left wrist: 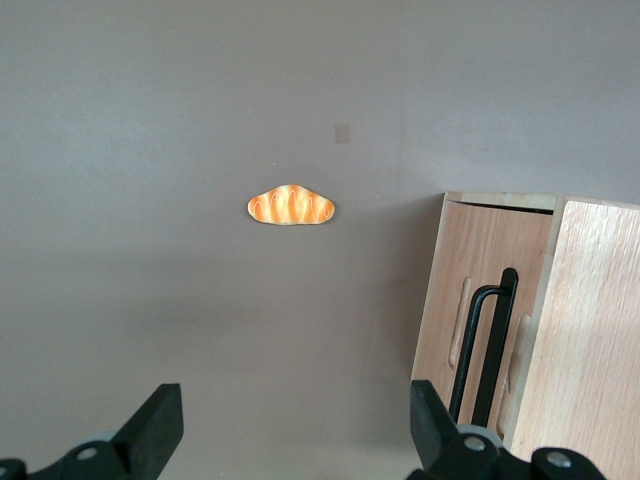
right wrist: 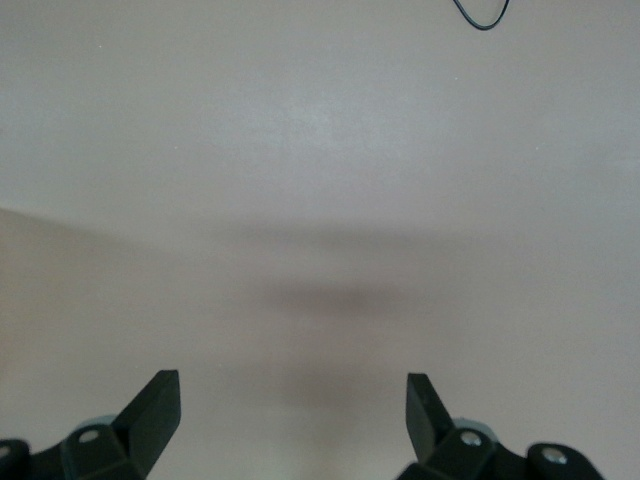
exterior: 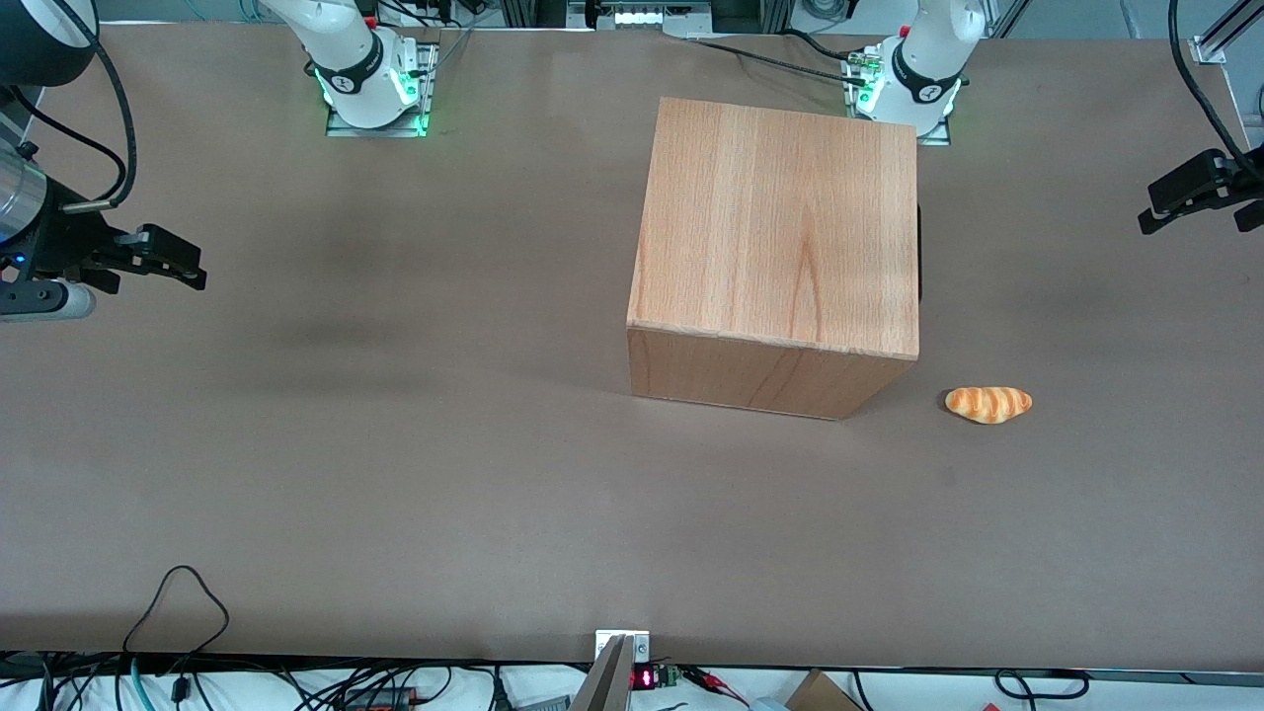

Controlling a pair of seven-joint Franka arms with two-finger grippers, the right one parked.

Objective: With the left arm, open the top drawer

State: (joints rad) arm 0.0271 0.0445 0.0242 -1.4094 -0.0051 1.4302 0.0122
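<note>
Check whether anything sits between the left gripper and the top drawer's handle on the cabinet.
Nothing visible does. The gripper hangs open above bare table at the working arm's end, apart from the cabinet. The black handle on the drawer front is unobstructed. The bread roll lies nearer the front camera, off that line.

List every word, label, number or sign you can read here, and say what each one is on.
No text can be read with certainty.
Red digits glow on a small display at the table edge: too small to read.
Cabinet, bread roll and left gripper, hanging with fingers open at the working arm's end: unmarked.
</note>
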